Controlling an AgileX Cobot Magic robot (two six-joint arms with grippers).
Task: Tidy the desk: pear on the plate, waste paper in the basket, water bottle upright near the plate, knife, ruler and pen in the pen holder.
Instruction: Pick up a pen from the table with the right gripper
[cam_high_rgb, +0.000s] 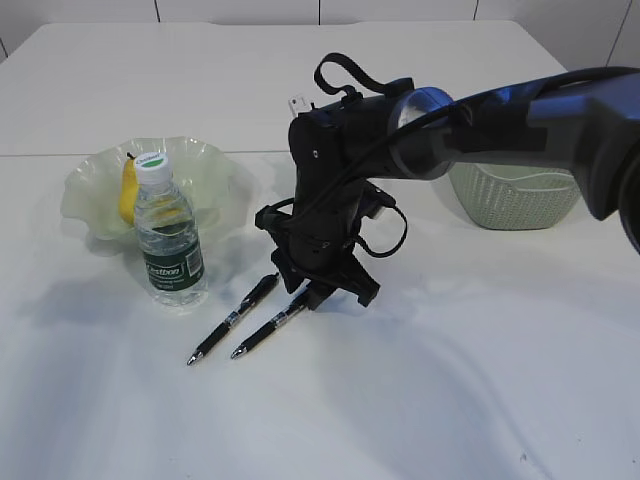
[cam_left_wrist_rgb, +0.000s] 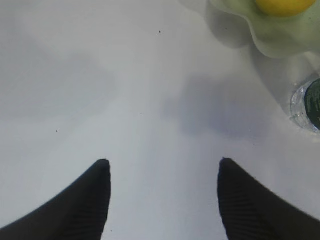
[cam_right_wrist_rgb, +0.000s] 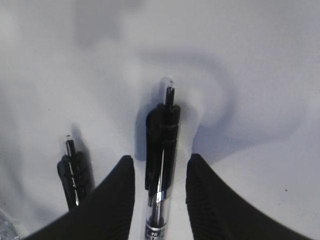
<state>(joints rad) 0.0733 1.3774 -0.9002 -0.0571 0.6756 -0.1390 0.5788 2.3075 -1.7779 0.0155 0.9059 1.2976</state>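
The exterior camera looked down at a slant across the table (cam_high_rgb: 480, 380). Both wrist cameras faced it closely; the right one shared two pens (cam_right_wrist_rgb: 161, 165) with the exterior view.

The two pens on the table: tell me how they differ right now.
The right pen lies between the right gripper's fingers, while the left pen lies outside them, beside it. In the exterior view the right pen's upper end is hidden under the gripper, while the left pen shows nearly whole. Both are black click pens lying flat, roughly parallel.

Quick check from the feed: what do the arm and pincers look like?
The right arm is matte black with a blue-tinted joint ring, looped black cables and a strap at the wrist. Both pincers, right pincer and left pincer, have tapered black fingers with finely ribbed pads.
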